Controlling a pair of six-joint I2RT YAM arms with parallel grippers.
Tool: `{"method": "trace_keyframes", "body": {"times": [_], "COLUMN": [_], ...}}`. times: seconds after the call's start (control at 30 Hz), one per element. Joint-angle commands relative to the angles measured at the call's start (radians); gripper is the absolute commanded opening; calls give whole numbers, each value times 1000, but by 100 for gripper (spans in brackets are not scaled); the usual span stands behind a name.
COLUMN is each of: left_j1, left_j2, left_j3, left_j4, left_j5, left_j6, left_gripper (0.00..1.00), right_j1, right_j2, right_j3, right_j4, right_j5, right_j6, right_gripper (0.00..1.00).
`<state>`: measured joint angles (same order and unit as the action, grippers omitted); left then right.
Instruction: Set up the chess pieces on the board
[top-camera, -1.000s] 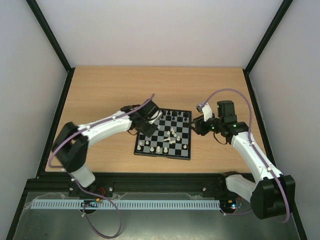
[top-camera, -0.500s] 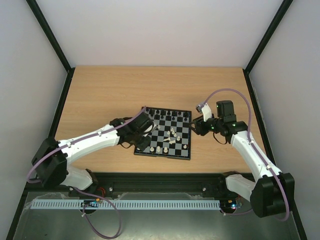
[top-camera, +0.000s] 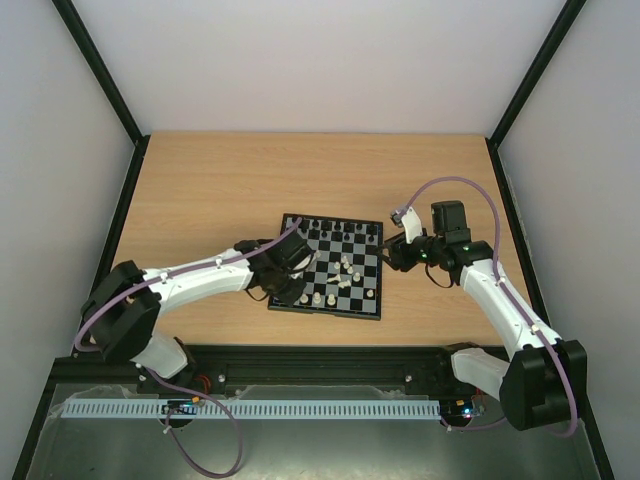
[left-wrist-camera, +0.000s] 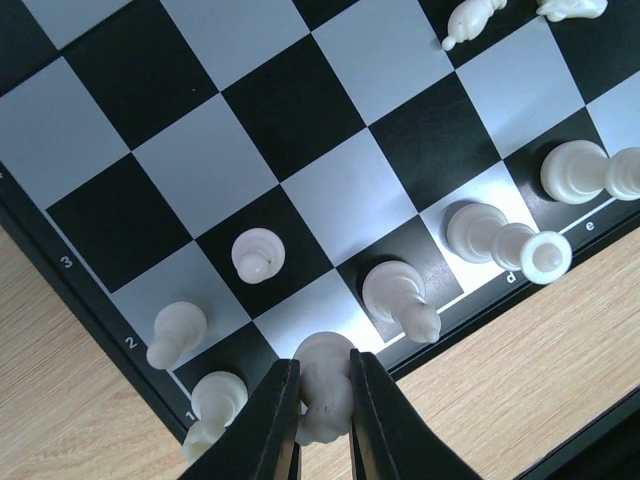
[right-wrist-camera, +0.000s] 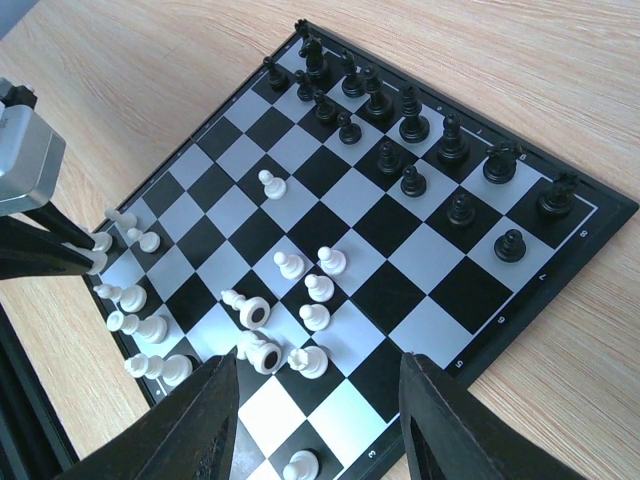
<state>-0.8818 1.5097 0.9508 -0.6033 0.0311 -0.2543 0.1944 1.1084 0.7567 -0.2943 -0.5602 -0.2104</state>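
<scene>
The board (top-camera: 325, 309) lies mid-table. Black chess pieces (top-camera: 345, 232) stand along its far rows. White chess pieces (top-camera: 318, 298) stand along its near edge, and others cluster in the middle (top-camera: 345, 272). My left gripper (top-camera: 290, 285) is over the board's near-left corner. In the left wrist view it (left-wrist-camera: 322, 375) is shut on a white piece (left-wrist-camera: 325, 385) over the first row, between two standing white pieces. My right gripper (top-camera: 392, 255) is open and empty at the board's right edge. In the right wrist view it (right-wrist-camera: 320, 390) looks over the middle cluster (right-wrist-camera: 305, 290), where two pieces lie toppled (right-wrist-camera: 255, 312).
The wooden table (top-camera: 220, 190) is walled by a black frame and pale side panels. The black rail (top-camera: 300, 355) with the arm bases runs along the near edge. A white pawn (right-wrist-camera: 270, 184) stands alone near the black rows (right-wrist-camera: 410, 125).
My left arm has swung from the board's far-left side down to its near-left corner and lowered there. The right arm has stayed still.
</scene>
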Motion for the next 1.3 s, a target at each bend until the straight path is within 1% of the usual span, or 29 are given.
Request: {"method": "trace_keyframes", "body": {"times": [0.0, 0.4, 0.73, 0.97, 1.13, 1.27], "left_j1": [-12, -27, -26, -27, -26, -27], "left_j2": [20, 84, 107, 89, 39, -20], "left_j3": [-10, -15, -21, -9, 19, 64], "left_j4": [11, 9, 11, -4, -21, -46], "left_j5": [23, -15, -38, -42, -33, -27], "left_j6": [4, -34, -46, -49, -47, -34], "left_gripper": [13, 13, 14, 28, 32, 36], "right_j1": [-1, -2, -1, -1, -2, 0], "right_j2": [6, -4, -1, 0, 14, 38], "right_j3": [13, 13, 13, 13, 16, 37], "right_j4": [-33, -37, -42, -44, -50, -83], "right_j5": [-14, -20, -22, -28, -29, -15], "right_j6": [-18, -23, -26, -24, -33, -76], "right_gripper": [45, 45, 45, 46, 46, 46]}}
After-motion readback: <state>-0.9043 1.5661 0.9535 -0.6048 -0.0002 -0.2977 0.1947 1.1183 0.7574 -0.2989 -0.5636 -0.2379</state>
